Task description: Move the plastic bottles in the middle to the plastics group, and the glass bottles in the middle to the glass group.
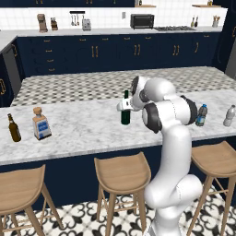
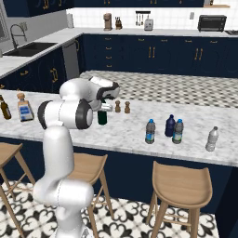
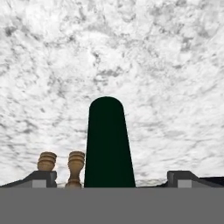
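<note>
With the jaws standing wide apart, your gripper [image 3: 109, 179] brackets the green wine bottle [image 3: 108, 144] without touching it; in the hand view one finger tip [image 3: 41, 178] sits off to one side of the dark body and the other well off to the opposite side, so nothing is clamped yet. From the left base view the hand hangs at the bottle's neck and shoulder [image 1: 125, 110], the bottle upright on the marble counter [image 1: 83, 133] roughly mid-length; two small wooden grinders [image 2: 122, 107] stand just beyond it.

Handling, as a judgement: glass, rigid, smooth and likely slippery; tall and top-heavy once lifted, so a grip on the thin neck may let it swing; you would do better to take it on the straight body below the shoulder, jaws square to it, and lift vertically to avoid clipping the grinders.

Destination: the brown beer bottle [image 1: 14, 128] and the square clear bottle [image 1: 41, 124] stand near the counter's left end, well apart from here. Toward the other end stand two blue-labelled water bottles [image 2: 150, 131], the dark-blue bottle [image 2: 170, 125] between them, and the greyish clear bottle [image 2: 212, 139] farther out.
</note>
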Motion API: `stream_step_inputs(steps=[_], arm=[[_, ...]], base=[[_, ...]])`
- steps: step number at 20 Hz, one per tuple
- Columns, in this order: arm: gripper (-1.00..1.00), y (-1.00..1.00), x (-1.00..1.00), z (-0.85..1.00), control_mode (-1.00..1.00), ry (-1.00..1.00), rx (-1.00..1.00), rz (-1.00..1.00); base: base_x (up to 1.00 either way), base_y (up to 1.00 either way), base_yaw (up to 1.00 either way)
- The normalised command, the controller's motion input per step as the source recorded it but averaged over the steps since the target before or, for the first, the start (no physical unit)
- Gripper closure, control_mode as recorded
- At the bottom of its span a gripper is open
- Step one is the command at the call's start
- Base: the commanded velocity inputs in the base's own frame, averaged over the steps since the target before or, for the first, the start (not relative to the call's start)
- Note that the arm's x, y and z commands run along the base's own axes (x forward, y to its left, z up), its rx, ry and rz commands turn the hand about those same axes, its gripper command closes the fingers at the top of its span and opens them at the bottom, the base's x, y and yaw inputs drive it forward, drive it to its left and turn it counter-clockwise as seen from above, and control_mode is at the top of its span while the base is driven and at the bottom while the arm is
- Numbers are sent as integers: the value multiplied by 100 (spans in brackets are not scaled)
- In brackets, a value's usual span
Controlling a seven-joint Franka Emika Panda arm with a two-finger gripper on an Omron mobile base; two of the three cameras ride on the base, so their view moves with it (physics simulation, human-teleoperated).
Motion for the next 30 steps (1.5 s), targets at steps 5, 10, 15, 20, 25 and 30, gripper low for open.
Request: stream_step_inputs(steps=[5,10,15,20,25,30], arm=[[-100,21,33,0,-100,0,-9,-5],[-100,24,29,0,-100,2,-7,-3],[-100,21,24,0,-100,6,-4,-2],[-100,16,25,0,-100,8,-3,-3],[-100,0,31,-1,-100,10,-3,-6],[-100,-6,30,-4,-100,12,-4,-8]], base=[[0,0,0],[0,0,0],[0,0,0],[0,0,0],[0,0,0],[0,0,0]])
